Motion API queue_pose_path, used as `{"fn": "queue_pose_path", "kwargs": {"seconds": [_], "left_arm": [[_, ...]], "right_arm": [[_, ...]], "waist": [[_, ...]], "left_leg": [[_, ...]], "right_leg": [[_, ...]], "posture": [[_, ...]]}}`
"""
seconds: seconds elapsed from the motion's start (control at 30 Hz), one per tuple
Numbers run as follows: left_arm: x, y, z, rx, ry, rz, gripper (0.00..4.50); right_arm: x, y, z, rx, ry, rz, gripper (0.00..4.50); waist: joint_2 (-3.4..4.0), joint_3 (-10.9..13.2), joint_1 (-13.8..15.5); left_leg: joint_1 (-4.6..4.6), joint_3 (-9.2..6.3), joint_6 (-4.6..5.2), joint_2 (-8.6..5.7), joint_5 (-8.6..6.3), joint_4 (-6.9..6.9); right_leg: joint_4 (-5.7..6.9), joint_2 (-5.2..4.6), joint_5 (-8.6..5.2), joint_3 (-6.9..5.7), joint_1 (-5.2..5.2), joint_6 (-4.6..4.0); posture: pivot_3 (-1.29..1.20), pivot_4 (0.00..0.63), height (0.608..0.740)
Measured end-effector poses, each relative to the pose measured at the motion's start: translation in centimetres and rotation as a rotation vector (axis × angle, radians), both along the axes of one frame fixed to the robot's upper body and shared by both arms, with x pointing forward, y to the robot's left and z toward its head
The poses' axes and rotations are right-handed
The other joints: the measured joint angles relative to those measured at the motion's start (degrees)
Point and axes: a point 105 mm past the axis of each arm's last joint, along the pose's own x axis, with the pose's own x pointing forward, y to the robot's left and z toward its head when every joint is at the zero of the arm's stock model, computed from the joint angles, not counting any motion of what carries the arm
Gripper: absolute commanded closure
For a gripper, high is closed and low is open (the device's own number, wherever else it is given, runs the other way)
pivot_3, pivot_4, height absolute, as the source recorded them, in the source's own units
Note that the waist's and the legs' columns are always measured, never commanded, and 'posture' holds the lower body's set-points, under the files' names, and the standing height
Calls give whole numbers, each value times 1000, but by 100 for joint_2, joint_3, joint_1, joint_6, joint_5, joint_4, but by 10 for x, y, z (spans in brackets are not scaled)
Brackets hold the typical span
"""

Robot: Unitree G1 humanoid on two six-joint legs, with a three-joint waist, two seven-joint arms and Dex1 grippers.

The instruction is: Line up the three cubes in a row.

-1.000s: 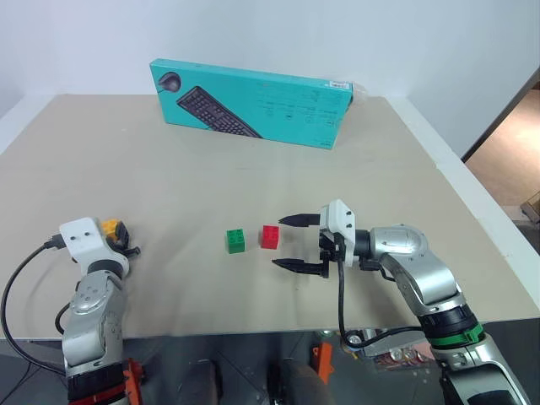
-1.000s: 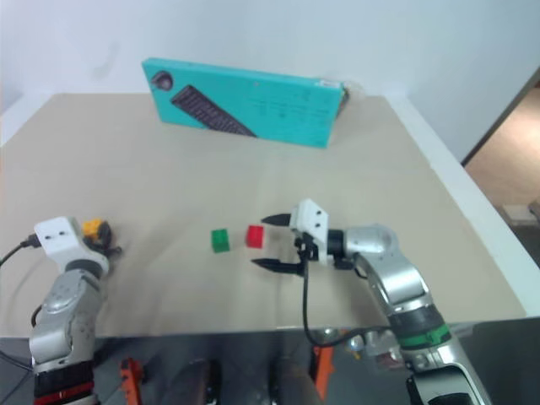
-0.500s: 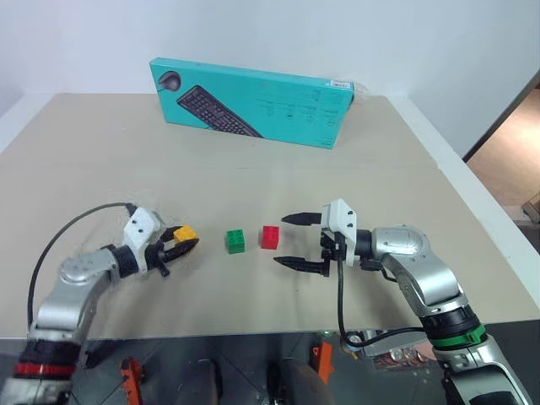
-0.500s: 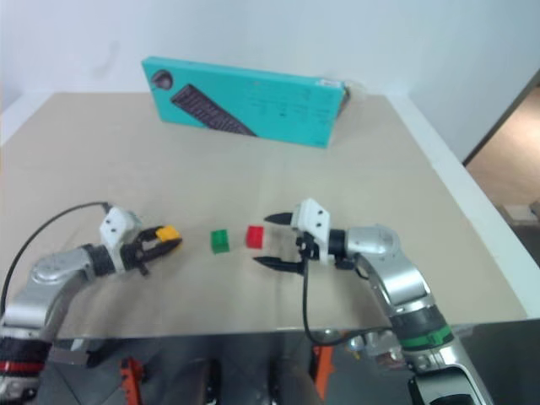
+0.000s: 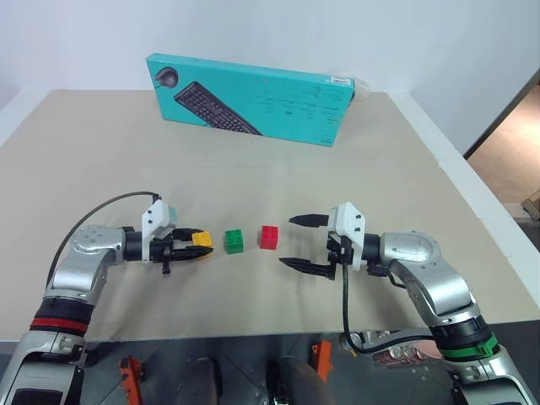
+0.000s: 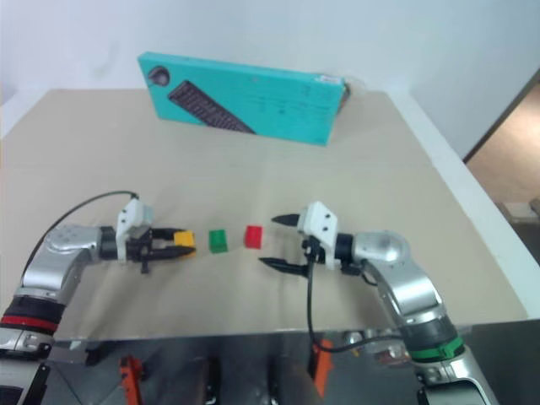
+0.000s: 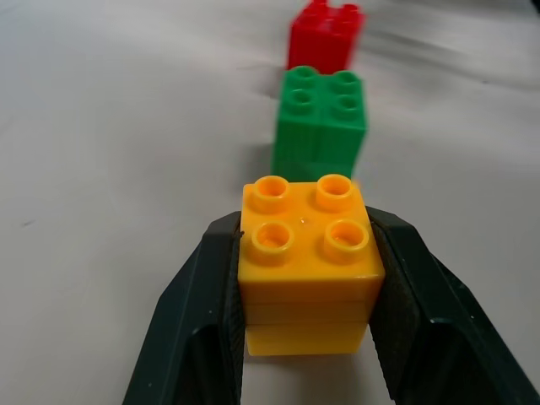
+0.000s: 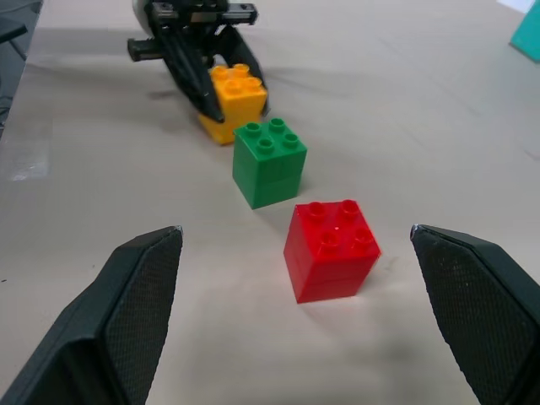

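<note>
Three studded cubes sit near the table's front. The red cube [image 5: 270, 236] and the green cube [image 5: 234, 241] rest side by side on the beige table [image 5: 253, 169]. Just left of the green one is the yellow-orange cube [image 5: 202, 239], clamped in my left gripper [image 5: 199, 253], which points right along the row. In the left wrist view the yellow-orange cube [image 7: 307, 261] sits between both black fingers [image 7: 194, 337], with green [image 7: 321, 122] and red [image 7: 325, 34] beyond it. My right gripper [image 5: 295, 241] stands open just right of the red cube, pointing left, holding nothing.
A large teal keyboard box [image 5: 249, 99] stands upright at the back of the table. The table's right edge [image 5: 472, 202] drops to the floor. A cable loops from my left wrist [image 5: 101, 211].
My left arm swung in from the far left and turned its gripper to point right, carrying the yellow-orange cube up beside the green one. The right gripper stayed put.
</note>
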Motion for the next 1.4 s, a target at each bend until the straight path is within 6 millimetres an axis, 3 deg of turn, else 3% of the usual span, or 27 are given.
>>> {"fn": "queue_pose_path", "kwargs": {"seconds": [0.83, 0.9, 1.07, 1.1, 1.23, 1.4], "left_arm": [[-3, 2, -4, 40, -45, -42, 3153], [-3, 2, -4, 48, -54, -44, 2133], [-2, 6, -11, 78, -56, -33, 648], [-2, 6, -11, 78, -58, -32, 185], [-1, 8, -4, 69, -81, -1, 57], [-9, 13, 27, 6, -123, 79, 57]], "right_arm": [[-2, -1, -1, -5, 14, -1, 0], [-2, -1, -1, -6, 17, -1, 0], [-2, -1, -2, -5, 20, -1, 0], [-2, -1, -2, -4, 23, -1, 0], [-3, 0, -2, 6, 29, -2, 0], [-3, -5, 0, 46, 42, -36, 0]], "waist": [[0, 0, 0], [0, 0, 0], [0, 0, 1], [0, 0, 1], [0, 0, -2], [0, 0, -5]], "left_leg": [[0, 4, 1, 8, 1, 26], [1, 4, 1, 8, 1, 26], [1, 4, 1, 12, 1, 31], [1, 4, 1, 12, 1, 32], [0, 4, 1, 14, 1, 35], [2, 1, 1, 16, 1, 35]], "right_leg": [[5, 11, 18, 8, 2, -1], [5, 12, 18, 8, 3, -1], [8, 15, 20, 8, 2, -4], [8, 15, 20, 8, 3, -4], [10, 15, 21, 12, 1, -3], [14, 11, 21, 15, 1, -2]], "posture": [[0, 150, 740], [0, 150, 740], [0, 150, 740], [0, 150, 740], [0, 150, 740], [0, 150, 740]]}}
